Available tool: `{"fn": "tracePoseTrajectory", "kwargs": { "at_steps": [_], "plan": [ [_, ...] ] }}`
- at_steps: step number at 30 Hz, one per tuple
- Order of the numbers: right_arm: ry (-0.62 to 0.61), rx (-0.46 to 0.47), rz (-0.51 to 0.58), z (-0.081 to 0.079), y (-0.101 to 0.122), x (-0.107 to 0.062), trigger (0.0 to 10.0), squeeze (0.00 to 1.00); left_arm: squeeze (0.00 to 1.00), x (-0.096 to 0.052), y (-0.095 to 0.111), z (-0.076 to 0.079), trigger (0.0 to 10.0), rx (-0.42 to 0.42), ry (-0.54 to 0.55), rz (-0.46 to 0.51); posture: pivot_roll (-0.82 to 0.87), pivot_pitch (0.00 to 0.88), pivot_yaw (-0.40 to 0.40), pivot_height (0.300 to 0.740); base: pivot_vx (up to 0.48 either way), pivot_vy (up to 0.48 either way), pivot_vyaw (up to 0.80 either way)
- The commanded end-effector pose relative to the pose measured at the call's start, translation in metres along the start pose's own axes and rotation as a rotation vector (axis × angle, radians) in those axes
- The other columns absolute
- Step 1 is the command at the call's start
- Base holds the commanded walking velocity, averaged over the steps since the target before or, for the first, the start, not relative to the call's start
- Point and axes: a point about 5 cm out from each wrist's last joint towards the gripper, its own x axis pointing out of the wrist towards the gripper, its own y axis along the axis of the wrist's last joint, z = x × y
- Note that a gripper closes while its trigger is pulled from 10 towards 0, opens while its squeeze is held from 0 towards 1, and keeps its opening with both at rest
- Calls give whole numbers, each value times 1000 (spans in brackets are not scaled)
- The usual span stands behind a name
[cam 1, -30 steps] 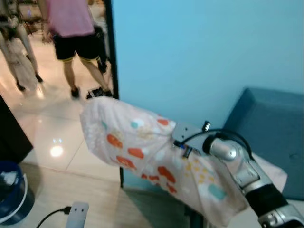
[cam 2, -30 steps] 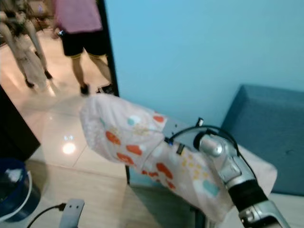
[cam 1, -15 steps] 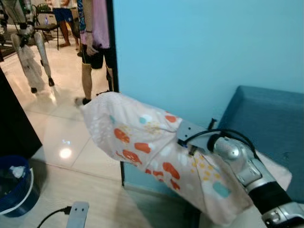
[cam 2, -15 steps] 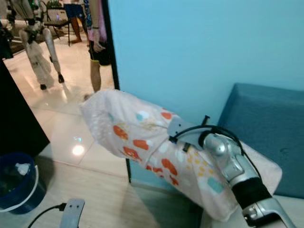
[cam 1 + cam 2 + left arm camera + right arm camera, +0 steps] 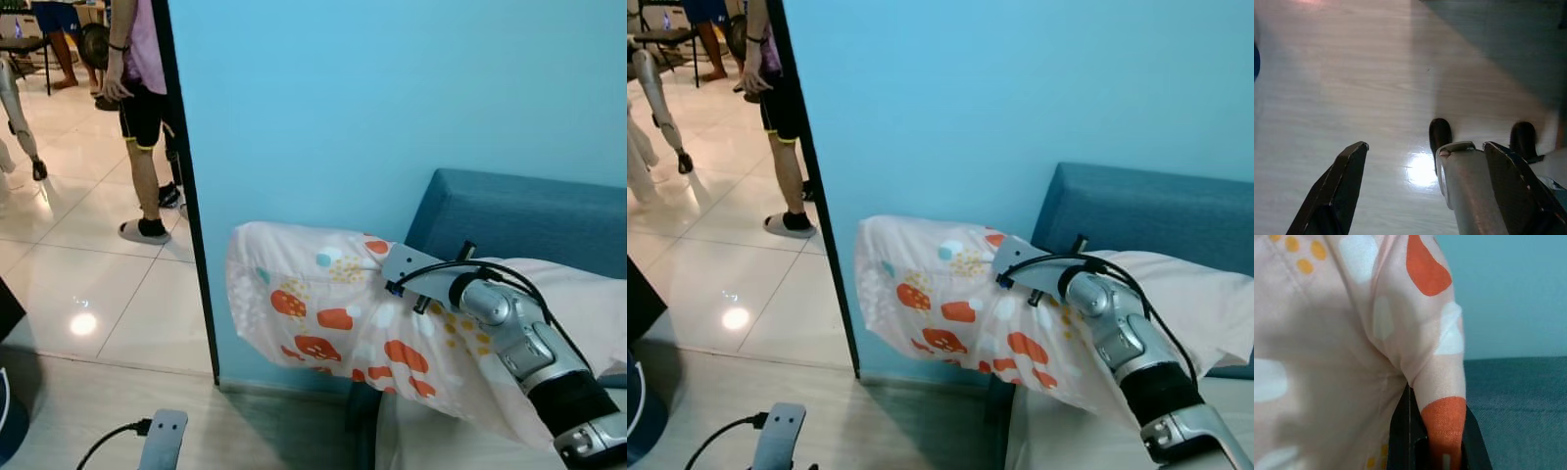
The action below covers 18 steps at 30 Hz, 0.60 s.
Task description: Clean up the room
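Pillow [image 5: 323, 304] soft matt printed cloth; floor tiles [image 5: 88, 264] glossy; sofa [image 5: 1136, 211] woven fabric.

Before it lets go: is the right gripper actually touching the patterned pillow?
Touching. The right wrist view shows the right gripper with its black fingers shut on a fold of the pillow, fabric pinched between them.

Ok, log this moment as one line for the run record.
right gripper: shut on pillow, held up near blue wall | left gripper: open, idle over floor | sofa: at right | person: in doorway
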Motion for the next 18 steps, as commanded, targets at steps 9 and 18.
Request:
{"fn": "tracePoseTrajectory", "kwargs": {
  "at_steps": [9, 18],
  "plan": [
    [-107, 36, -47, 34, -14, -13, 10000, 0, 0, -1, -4, 4, 10000, -2, -9, -9, -27, 0, -76, 740, 0, 0, -622],
    [-94, 100, -65, 31, -18, -14, 10000, 0, 0, -1, -5, 5, 10000, 3, -15, -12, -29, 0, -74, 740, 0, 0, -800]
  ]
}}
